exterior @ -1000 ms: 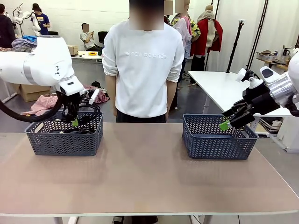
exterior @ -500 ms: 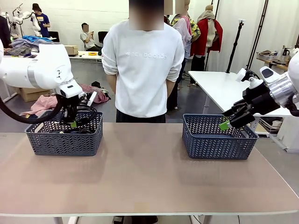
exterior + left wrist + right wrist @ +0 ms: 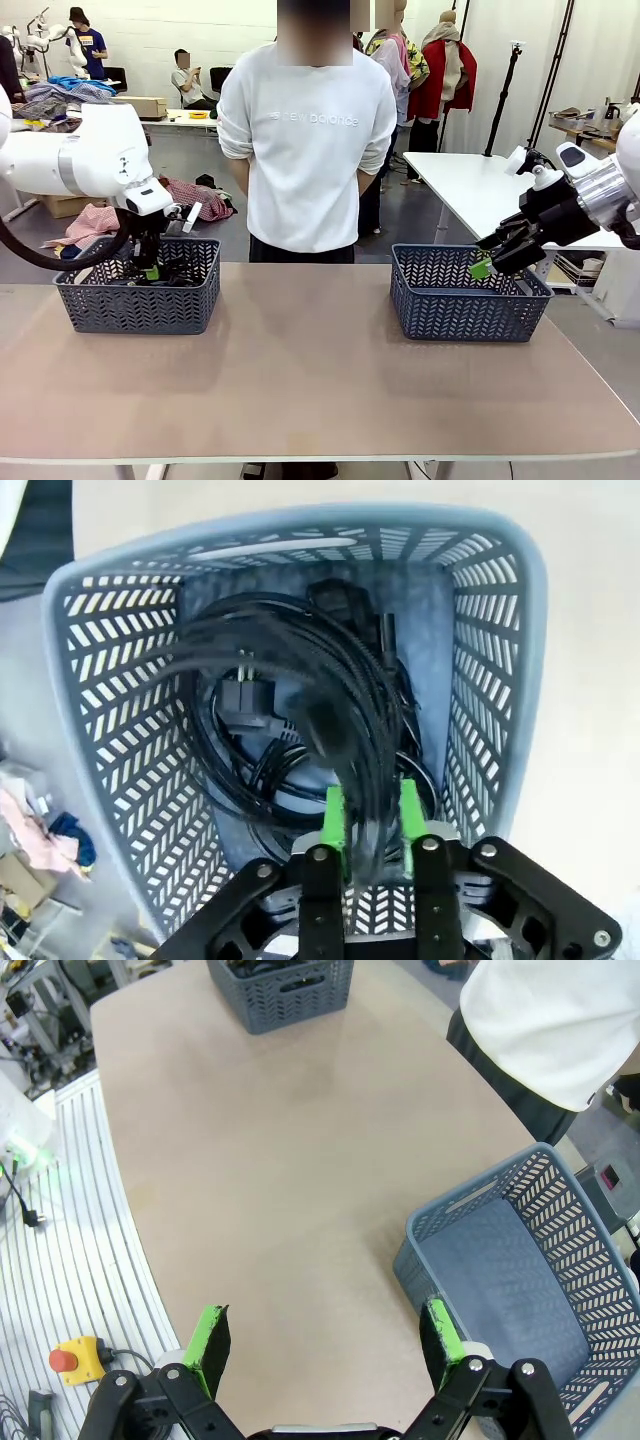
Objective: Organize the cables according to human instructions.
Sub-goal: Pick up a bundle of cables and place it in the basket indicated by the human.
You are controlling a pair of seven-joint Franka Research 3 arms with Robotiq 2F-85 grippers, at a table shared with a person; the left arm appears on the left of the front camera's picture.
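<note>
The left claw [image 3: 371, 825] hung inside the left basket [image 3: 137, 297] near the worktop's far left corner, its pads flanking a bundled strand of the cables [image 3: 300, 695]; whether it gripped could not be told. Overlapping coils hid their count. The right claw [image 3: 325, 1348] stood wide open, empty, beside the bare right basket [image 3: 520, 1290].

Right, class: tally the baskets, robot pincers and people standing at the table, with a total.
Baskets: 2, left basket, right basket
Pincers: 2, left pincer, right pincer
Person at the table: 1
Total: 5
</note>
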